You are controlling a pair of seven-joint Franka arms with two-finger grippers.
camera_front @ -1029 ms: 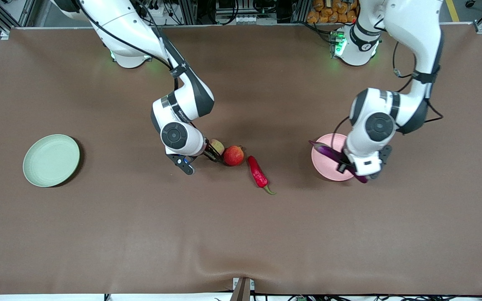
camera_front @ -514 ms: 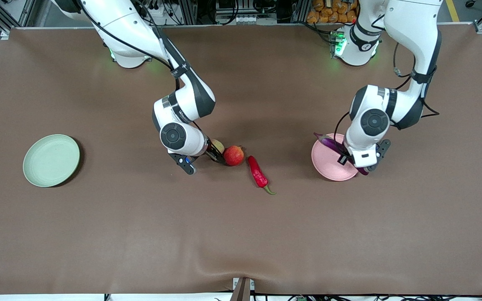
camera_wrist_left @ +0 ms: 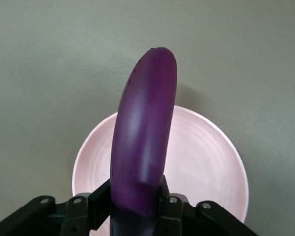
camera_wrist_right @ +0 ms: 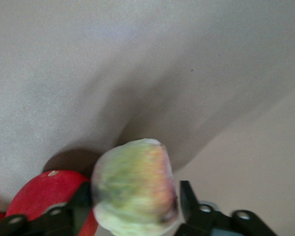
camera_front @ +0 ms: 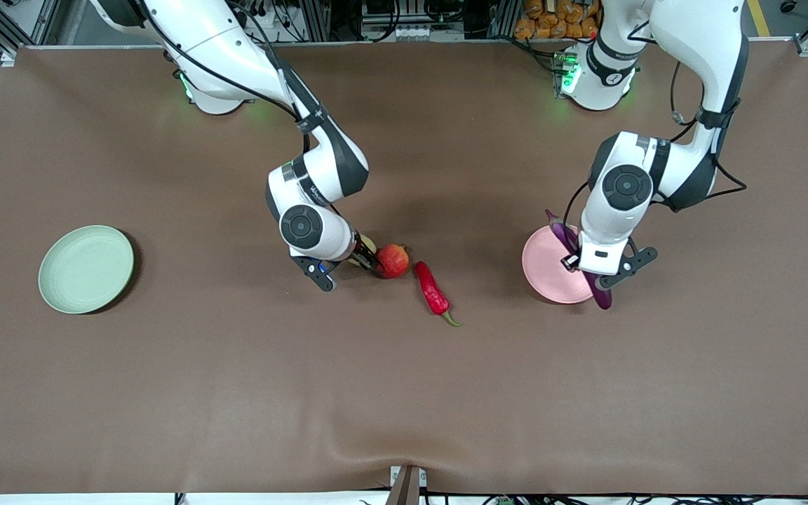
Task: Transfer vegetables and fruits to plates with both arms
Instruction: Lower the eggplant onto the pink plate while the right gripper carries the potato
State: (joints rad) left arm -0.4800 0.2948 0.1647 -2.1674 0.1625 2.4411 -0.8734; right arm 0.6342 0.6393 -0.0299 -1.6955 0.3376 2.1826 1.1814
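Observation:
My left gripper [camera_front: 585,271] is shut on the purple eggplant [camera_front: 601,294] and holds it above the pink plate [camera_front: 546,272], at the plate's side toward the left arm's end. In the left wrist view the eggplant [camera_wrist_left: 142,137] sticks out from between the fingers [camera_wrist_left: 99,204] over the plate [camera_wrist_left: 201,157]. My right gripper [camera_front: 364,258] is closing on the yellowish peach [camera_front: 367,245], right beside the red pomegranate [camera_front: 393,260]. The right wrist view shows the peach [camera_wrist_right: 134,187] between the fingers [camera_wrist_right: 187,196], with the pomegranate [camera_wrist_right: 42,194] against it. The red chili [camera_front: 433,290] lies on the table nearer the camera.
The pale green plate [camera_front: 86,268] sits near the right arm's end of the table with nothing on it. A brown cloth [camera_front: 404,393] covers the table, with a raised fold at its near edge.
My left gripper has turned the eggplant from lying slantwise across the pink plate to pointing more toward the camera. My right arm has shifted slightly toward the pomegranate.

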